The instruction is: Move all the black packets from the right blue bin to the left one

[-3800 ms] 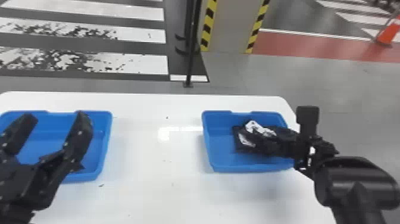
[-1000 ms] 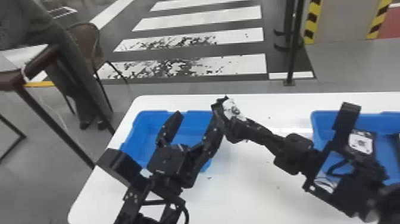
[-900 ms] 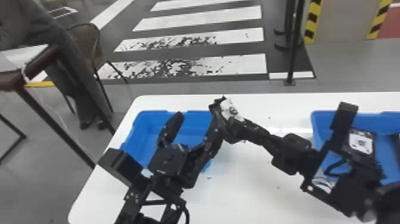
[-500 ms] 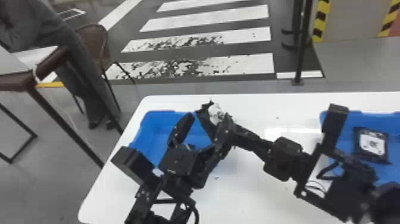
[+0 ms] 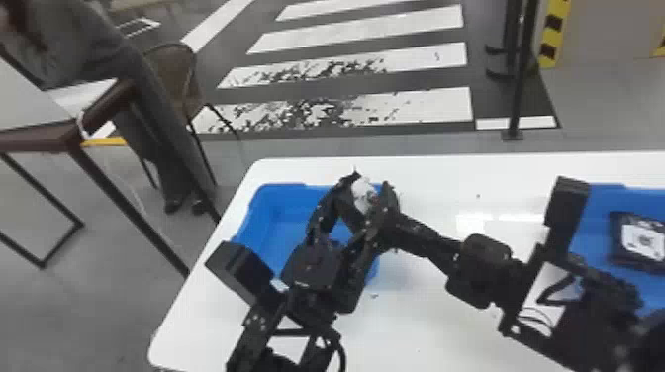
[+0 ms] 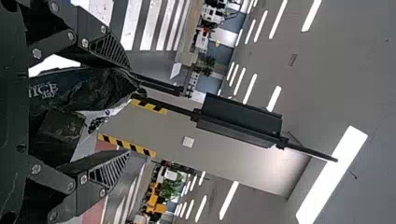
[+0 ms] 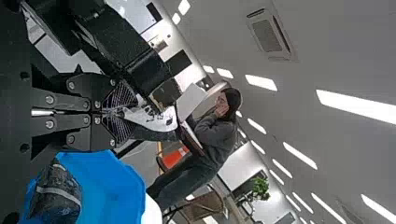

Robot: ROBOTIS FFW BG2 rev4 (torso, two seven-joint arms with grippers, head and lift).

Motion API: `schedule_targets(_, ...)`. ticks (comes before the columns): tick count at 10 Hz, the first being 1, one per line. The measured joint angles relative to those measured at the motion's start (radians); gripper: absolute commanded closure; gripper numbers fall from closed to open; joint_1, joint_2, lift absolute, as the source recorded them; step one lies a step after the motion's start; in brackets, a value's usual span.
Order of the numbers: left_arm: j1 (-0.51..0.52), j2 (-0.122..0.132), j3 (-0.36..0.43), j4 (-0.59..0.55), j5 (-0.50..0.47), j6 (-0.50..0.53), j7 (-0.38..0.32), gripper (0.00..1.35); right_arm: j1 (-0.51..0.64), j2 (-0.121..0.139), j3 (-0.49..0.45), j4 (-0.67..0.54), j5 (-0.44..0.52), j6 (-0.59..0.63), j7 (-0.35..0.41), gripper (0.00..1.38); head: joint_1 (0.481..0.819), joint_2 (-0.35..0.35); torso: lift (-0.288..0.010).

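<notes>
With the clock face laid on the head view, the two arms meet just off centre above the white table (image 5: 445, 336), left arm entering from 7 o'clock, right arm from 4 o'clock. Right gripper (image 5: 398, 230): closed, pinching a black packet (image 5: 363, 195) with a white patch. In the right wrist view its two fingers (image 7: 120, 95) come together on the edge of that packet.

Left gripper (image 5: 370, 185): open, fingers (image 6: 109, 172) well apart, with the same packet reaching in between them. The left wrist view shows one finger at or against the packet; contact cannot be told for certain. No grip by this pair recorded.

Left blue bin (image 5: 269, 203): on the table toward 8 o'clock, partly hidden by the left arm. In the head view the held packet appears near the bin's 1 o'clock corner; its height above the rim cannot be told. The right wrist view shows a dark packet (image 7: 60, 196) with a pale band lying inside this bin.

Right blue bin (image 5: 598, 198): between 3 and 4 o'clock, cut by the view's edge and partly behind the right arm. Inside lies another black packet (image 5: 641, 242), its white label facing up
</notes>
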Motion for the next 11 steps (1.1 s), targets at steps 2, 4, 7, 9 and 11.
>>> schedule_targets(2, 0.006, 0.002, -0.002, -0.025, -0.036, 0.020, 0.024, 1.21, 0.000, -0.001, 0.000, 0.000, -0.002, -0.006, 0.001, 1.14, 0.695, 0.328, -0.140)
schedule_targets(4, 0.008, 0.004, -0.002, -0.038, -0.056, 0.032, 0.032, 1.21, 0.002, -0.001, 0.000, 0.001, -0.005, -0.010, 0.001, 1.14, 0.695, 0.328, -0.140)
schedule_targets(7, 0.010, 0.005, -0.001, -0.049, -0.074, 0.028, 0.036, 1.21, 0.010, -0.001, 0.000, 0.022, -0.045, -0.046, 0.001, 0.56, 0.695, 0.323, -0.140)
schedule_targets(9, 0.012, 0.001, 0.010, -0.049, -0.065, 0.015, 0.036, 1.21, 0.017, 0.000, 0.000, 0.039, -0.077, -0.074, 0.000, 0.06, 0.695, 0.320, -0.140)
schedule_targets(11, 0.010, -0.005, 0.024, -0.040, -0.062, 0.002, 0.039, 1.21, 0.022, 0.001, 0.000, 0.045, -0.091, -0.088, 0.001, 0.15, 0.695, 0.327, -0.140)
